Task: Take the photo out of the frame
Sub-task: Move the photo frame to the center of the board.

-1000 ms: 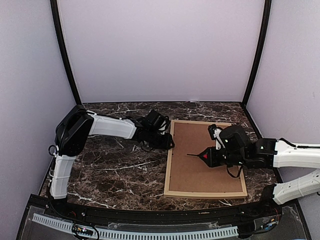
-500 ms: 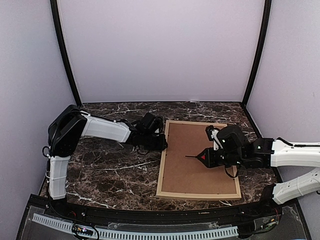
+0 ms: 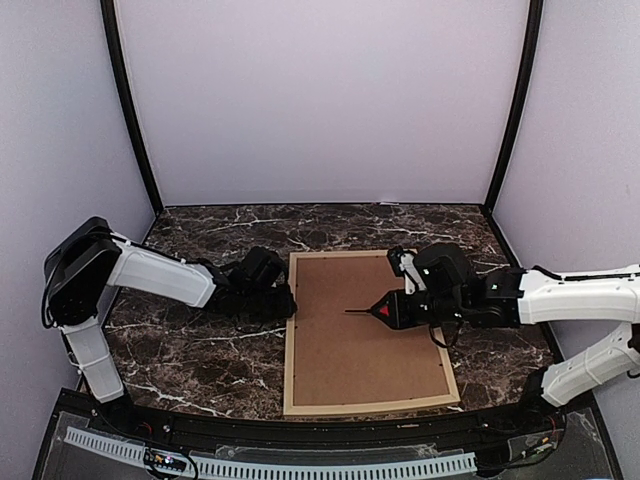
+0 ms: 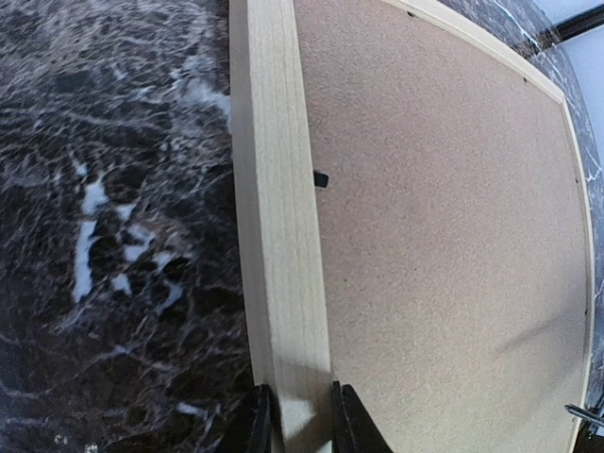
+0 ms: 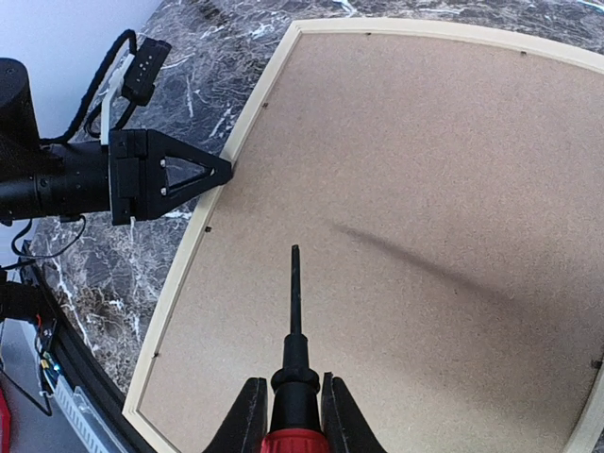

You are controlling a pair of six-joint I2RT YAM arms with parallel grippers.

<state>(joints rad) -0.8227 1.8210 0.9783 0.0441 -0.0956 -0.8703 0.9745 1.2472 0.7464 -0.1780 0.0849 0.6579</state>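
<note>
The frame [image 3: 288, 345] of light wood lies face down on the marble table, with the brown backing board [image 3: 360, 345] filling it. The photo is hidden beneath the board. My left gripper [image 3: 290, 303] is shut on the frame's left rail [image 4: 278, 236], one finger on each side of it [image 4: 300, 420]. My right gripper [image 3: 398, 309] is shut on a red-handled screwdriver [image 5: 295, 321]. It holds the black shaft low over the middle of the board [image 5: 425, 236], pointing toward the left rail [image 5: 179, 274]. The left gripper also shows in the right wrist view [image 5: 203, 175].
Small black retaining tabs [image 4: 320, 178] sit along the frame's inner edge. The dark marble table [image 3: 200, 345] extends left of the frame. Black posts [image 3: 128, 110] and lilac walls enclose the back and sides. A white cable chain [image 3: 300, 468] runs along the near edge.
The frame has slid left and a little nearer across the table, held by my left gripper. My right gripper with the screwdriver has moved left along with it.
</note>
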